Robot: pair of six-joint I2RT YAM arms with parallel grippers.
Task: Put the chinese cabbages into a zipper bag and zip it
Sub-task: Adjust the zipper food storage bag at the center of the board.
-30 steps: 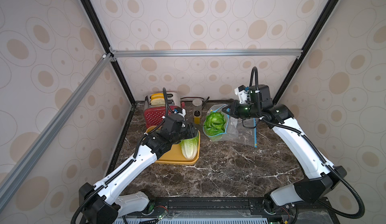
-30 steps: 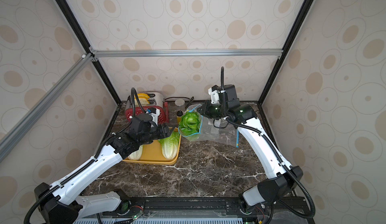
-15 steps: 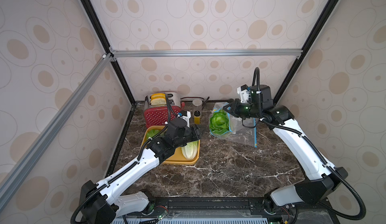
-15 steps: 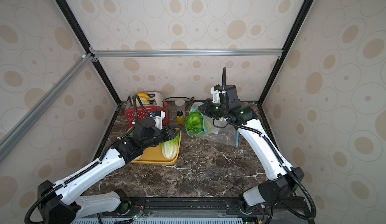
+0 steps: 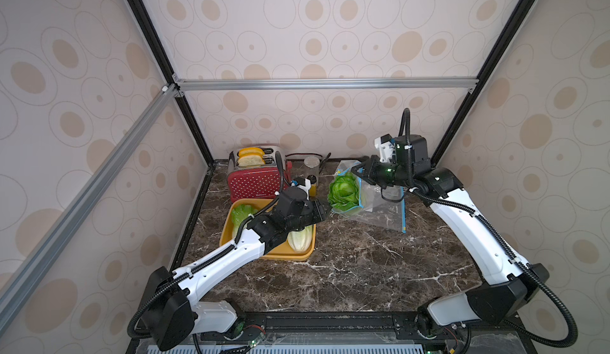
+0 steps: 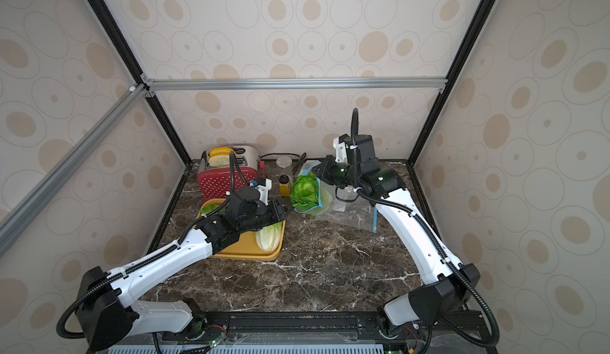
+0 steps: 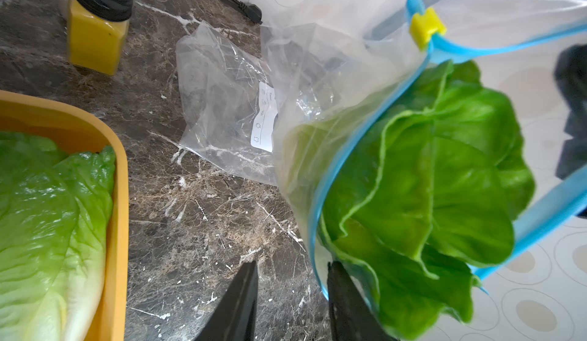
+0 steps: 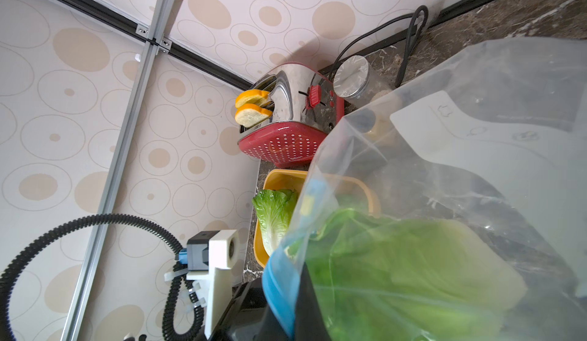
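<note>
One chinese cabbage (image 5: 345, 190) (image 7: 428, 180) sits in the clear zipper bag (image 5: 379, 204) (image 6: 350, 207), green leaves poking out of the blue-rimmed mouth. My right gripper (image 5: 356, 171) (image 8: 289, 291) is shut on the bag's blue rim and holds the mouth up. My left gripper (image 5: 325, 212) (image 7: 292, 269) is at the lower edge of the mouth, open, with the rim just inside one finger. Two more cabbages (image 5: 298, 240) (image 5: 241, 213) lie in the yellow tray (image 5: 284, 256). The yellow zip slider (image 7: 425, 28) sits at the mouth's far end.
A red toaster (image 5: 254, 180) with bread slices stands behind the tray. A small yellow jar (image 7: 97, 37) and a metal-lidded glass jar (image 5: 312, 164) stand between toaster and bag. A black power cord (image 8: 409, 37) runs along the back wall.
My left gripper has moved from above the tray across to the bag's mouth, and its jaws have narrowed. The right gripper keeps its hold, and the bag's mouth has turned slightly.
</note>
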